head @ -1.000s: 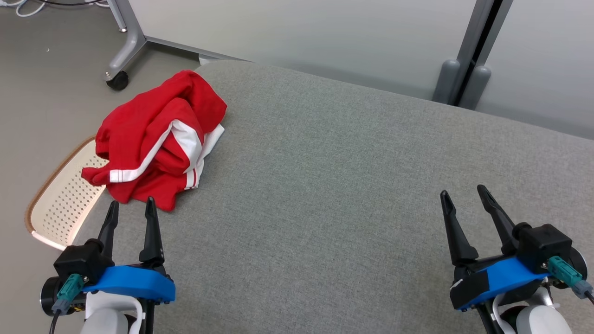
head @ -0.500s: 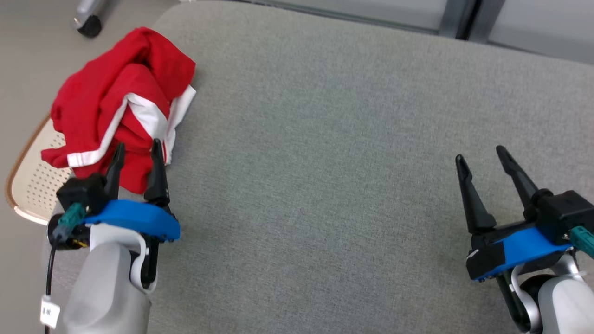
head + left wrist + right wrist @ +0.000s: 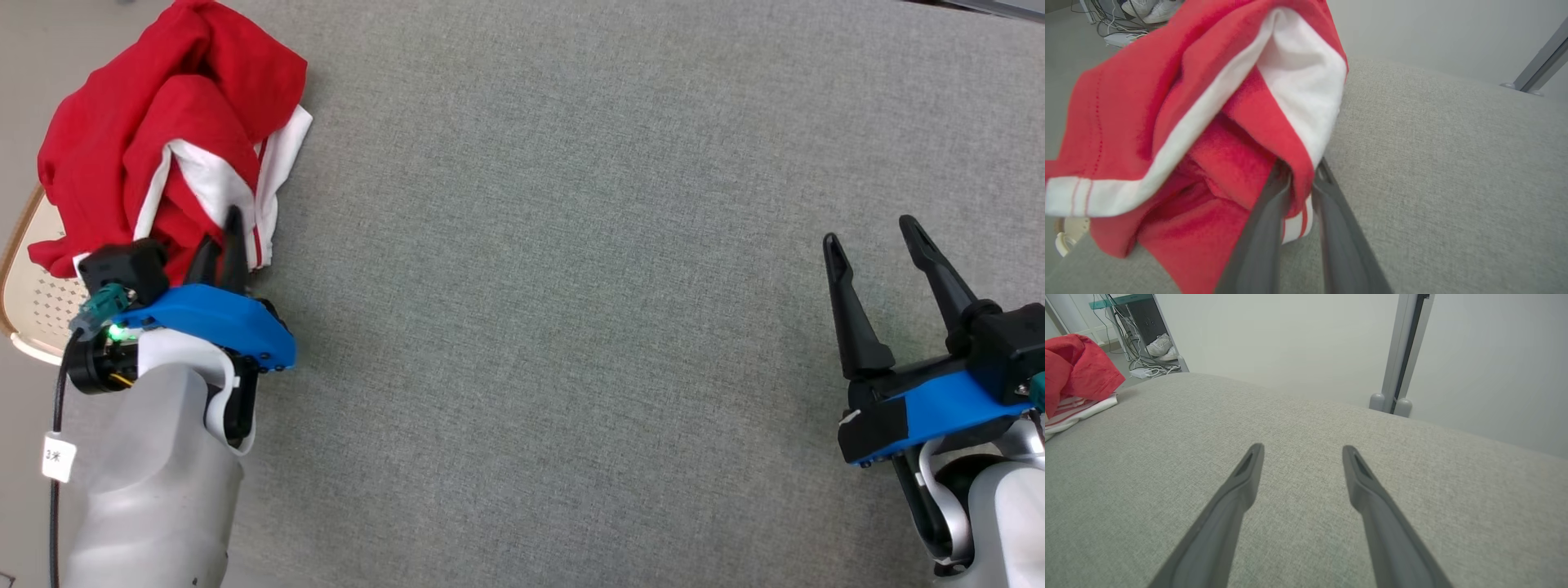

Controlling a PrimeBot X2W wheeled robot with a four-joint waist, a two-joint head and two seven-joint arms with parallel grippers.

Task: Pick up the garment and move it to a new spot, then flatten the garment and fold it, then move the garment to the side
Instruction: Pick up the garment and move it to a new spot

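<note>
**A:** Where's the garment [image 3: 163, 122]?

**B:** Far left, heaped on the cushion's [image 3: 571, 286] left edge and lapping over a perforated cream tray [image 3: 33, 302] beside it. The heap runs away from the robot, long axis up the head view.

**A:** And the left gripper [image 3: 222, 238]?

**B:** At the heap's near end, pointing straight into it. Its jaws are pinched on a red fold just by the white band, and the cloth drapes over the tips in the wrist view.

**A:** What's the cloth like?

**B:** Soft red knit with white stripes, crumpled in thick layers. It looks limp, so I'd expect it to trail when lifted.

**A:** What lies to its right?

**B:** Flat grey woven upholstery, a wide stretch to carry the garment across.

**A:** The right gripper [image 3: 869, 229]?

**B:** Well apart at the far right, jaws spread wide over the cushion and holding nothing. The left arm is much nearer, so the lift looks like its job.
</note>
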